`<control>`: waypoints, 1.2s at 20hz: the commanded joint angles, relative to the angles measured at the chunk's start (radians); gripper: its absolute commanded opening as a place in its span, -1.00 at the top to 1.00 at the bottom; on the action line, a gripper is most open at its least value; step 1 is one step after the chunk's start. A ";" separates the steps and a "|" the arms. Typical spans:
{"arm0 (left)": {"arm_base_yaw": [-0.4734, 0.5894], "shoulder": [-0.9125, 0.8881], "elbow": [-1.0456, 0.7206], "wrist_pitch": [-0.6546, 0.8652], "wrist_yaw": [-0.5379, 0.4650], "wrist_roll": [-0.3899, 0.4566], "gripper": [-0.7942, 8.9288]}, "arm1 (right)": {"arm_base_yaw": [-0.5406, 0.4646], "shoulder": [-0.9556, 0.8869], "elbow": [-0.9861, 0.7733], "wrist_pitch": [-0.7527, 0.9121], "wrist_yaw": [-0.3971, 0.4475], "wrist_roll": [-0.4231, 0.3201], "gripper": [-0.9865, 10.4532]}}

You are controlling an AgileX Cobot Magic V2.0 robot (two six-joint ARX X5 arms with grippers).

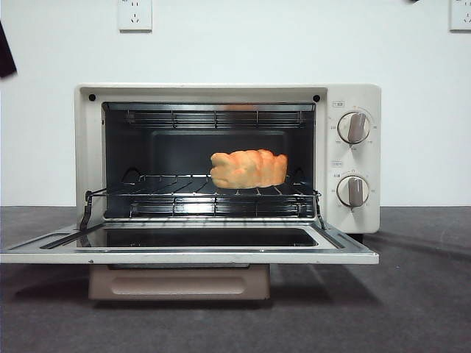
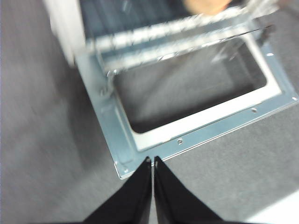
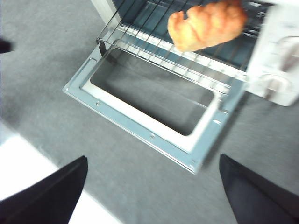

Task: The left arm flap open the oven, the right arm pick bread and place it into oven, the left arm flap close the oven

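Note:
The cream-white oven stands with its glass door flapped down flat toward the front. The orange-golden bread rests on the wire rack inside, toward the right; the right wrist view shows the bread too. My left gripper is shut and empty, its tips well above and in front of the door. My right gripper is open and empty, hanging back above the table in front of the door. Neither gripper shows clearly in the front view.
Two beige dials sit on the oven's right panel. The beige bar handle hangs under the lowered door. Grey table spreads on both sides. A dark arm tip shows at the upper left edge.

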 commanded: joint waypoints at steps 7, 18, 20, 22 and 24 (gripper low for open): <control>0.288 0.298 -0.096 0.049 0.260 0.025 0.82 | 0.008 -0.212 -0.008 -0.050 0.069 -0.038 0.04; 0.330 0.445 -0.262 0.217 0.386 -0.060 0.82 | 0.007 -0.271 -0.059 0.007 0.084 -0.033 0.04; 0.331 0.480 -0.262 0.244 0.428 -0.060 0.82 | 0.007 -0.271 -0.059 0.017 0.084 -0.033 0.04; 0.332 0.496 -0.262 0.263 0.455 -0.063 0.82 | 0.007 -0.271 -0.059 0.016 0.084 -0.032 0.04; 0.332 0.505 -0.262 0.269 0.455 -0.063 0.82 | 0.007 -0.271 -0.059 0.016 0.084 -0.032 0.04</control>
